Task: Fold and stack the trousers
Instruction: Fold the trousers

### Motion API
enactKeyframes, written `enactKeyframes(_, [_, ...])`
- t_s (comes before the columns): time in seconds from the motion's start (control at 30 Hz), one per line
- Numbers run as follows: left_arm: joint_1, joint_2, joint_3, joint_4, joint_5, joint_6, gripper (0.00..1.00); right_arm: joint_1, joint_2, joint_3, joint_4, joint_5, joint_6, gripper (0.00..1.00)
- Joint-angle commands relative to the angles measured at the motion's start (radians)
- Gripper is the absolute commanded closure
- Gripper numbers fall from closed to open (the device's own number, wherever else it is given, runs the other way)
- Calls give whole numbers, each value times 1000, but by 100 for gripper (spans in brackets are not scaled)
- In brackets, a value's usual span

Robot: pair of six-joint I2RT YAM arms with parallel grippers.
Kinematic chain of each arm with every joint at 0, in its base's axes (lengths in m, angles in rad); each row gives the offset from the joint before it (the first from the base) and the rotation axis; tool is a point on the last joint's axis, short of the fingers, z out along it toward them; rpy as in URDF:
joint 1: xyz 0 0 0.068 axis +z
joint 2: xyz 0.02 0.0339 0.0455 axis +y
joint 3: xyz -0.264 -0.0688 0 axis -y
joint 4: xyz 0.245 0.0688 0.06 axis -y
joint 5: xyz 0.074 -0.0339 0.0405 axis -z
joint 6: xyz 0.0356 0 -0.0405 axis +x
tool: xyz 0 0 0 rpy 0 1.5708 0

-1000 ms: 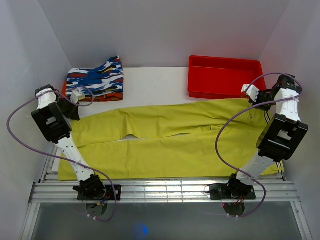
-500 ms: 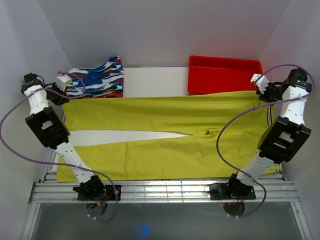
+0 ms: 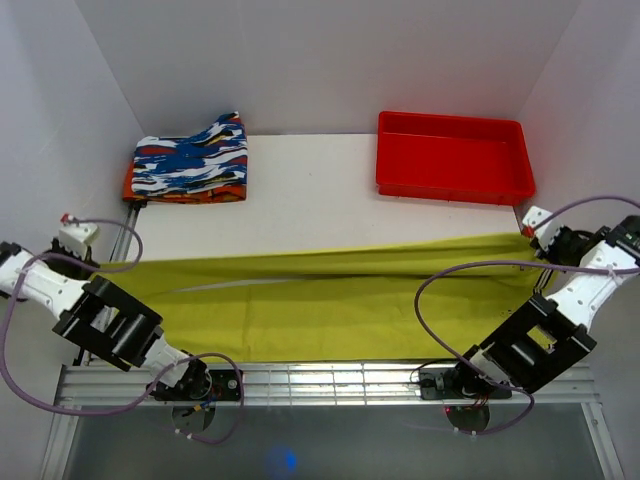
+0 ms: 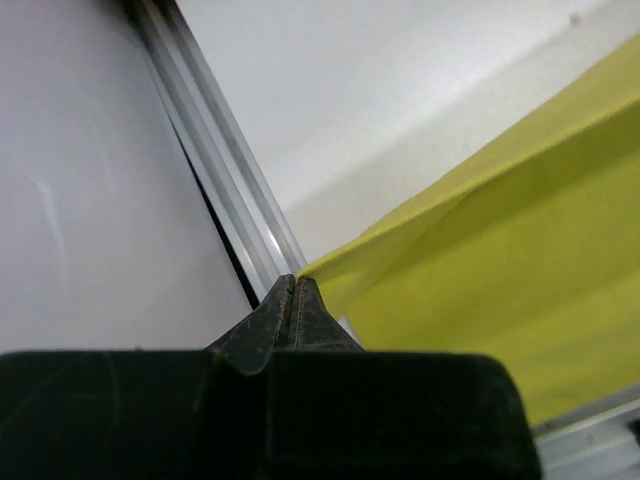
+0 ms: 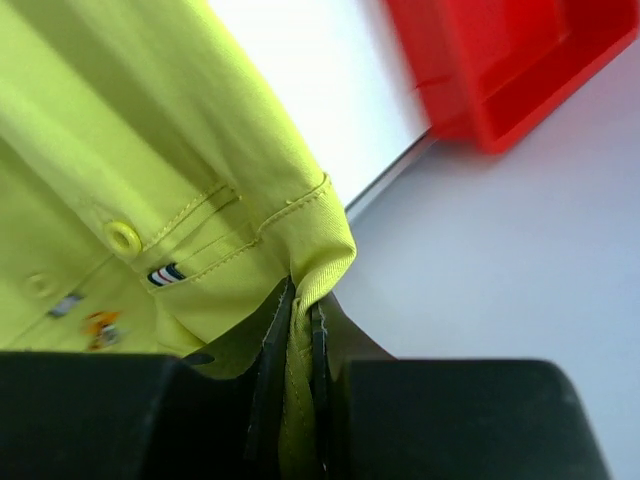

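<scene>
The yellow-green trousers (image 3: 320, 300) stretch across the near half of the table, their far edge lifted and drawn toward the front. At the far left my left gripper (image 3: 95, 262) is shut on a leg corner of the trousers (image 4: 460, 260); its fingertips (image 4: 292, 300) are pressed together on the cloth's tip. At the far right my right gripper (image 3: 532, 240) is shut on the waistband corner. In the right wrist view the trousers (image 5: 150, 170) show a button and a small striped tab, bunched between my right gripper (image 5: 295, 300) jaws.
A folded blue, white, black and orange garment (image 3: 190, 160) lies at the back left. A red tray (image 3: 452, 155) stands at the back right. An aluminium rail (image 3: 330, 380) runs along the near table edge, and white walls close both sides.
Both arms swung outward and toward the front, pulling the trousers' far edge over the near half. The gap between the legs has narrowed to a sliver and the cloth now lies as a narrower band.
</scene>
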Motion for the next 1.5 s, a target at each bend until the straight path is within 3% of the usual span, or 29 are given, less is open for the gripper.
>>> enactKeyframes(0.0, [145, -72, -171, -104, -95, 411, 100, -149, -38, -132, -45, 121, -374, 92])
enactKeyframes(0.17, [356, -57, -392, -129, -311, 689, 100, -342, -12, -276, -103, 230, -661, 92])
enactKeyframes(0.27, [373, -27, -441, -91, -440, 683, 100, -367, 8, -324, -94, 325, -691, 89])
enactKeyframes(0.3, [373, -19, -446, -70, -453, 672, 93, -370, 5, -335, -90, 355, -701, 69])
enactKeyframes(0.33, [377, -17, -444, -68, -459, 672, 74, -379, -5, -341, -80, 362, -710, 55])
enactKeyframes(0.37, [379, -17, -425, -71, -446, 672, 66, -384, -12, -343, -82, 347, -715, 18])
enactKeyframes(0.4, [384, -25, -409, -88, -430, 671, 58, -385, -18, -338, -86, 334, -715, 1])
enactKeyframes(0.43, [384, -28, -389, -105, -413, 671, 52, -388, -34, -329, -103, 319, -717, 10])
enactKeyframes(0.53, [384, -23, -285, -194, -332, 642, 40, -388, -49, -262, -167, 229, -733, 10])
enactKeyframes(0.7, [341, -86, -291, -185, -235, 582, 38, -379, 1, -65, -301, 100, -654, 9])
enactKeyframes(0.83, [195, -137, -354, -117, -229, 342, 37, -315, 35, -1, -301, 79, -541, 7])
enactKeyframes(0.97, [42, -110, -366, 7, -235, -49, 36, -177, 89, 86, -297, 99, -152, 4])
enactKeyframes(1.1, [-64, -57, -351, 36, -267, -212, 35, -60, 139, 141, -303, 130, 53, 0])
enactKeyframes(1.2, [-71, -45, -360, 47, -272, -225, 35, -55, 89, 44, -300, 200, -54, 5])
enactKeyframes(1.33, [-71, -48, -375, 78, -281, -228, 35, -140, -34, -96, -185, 236, -271, 10])
enactKeyframes(1.4, [-71, -43, -375, 84, -284, -225, 35, -166, -55, -102, -96, 210, -287, 10])
enactKeyframes(1.47, [-71, -36, -375, 85, -287, -222, 35, -210, -34, -44, -118, 144, -286, 10])
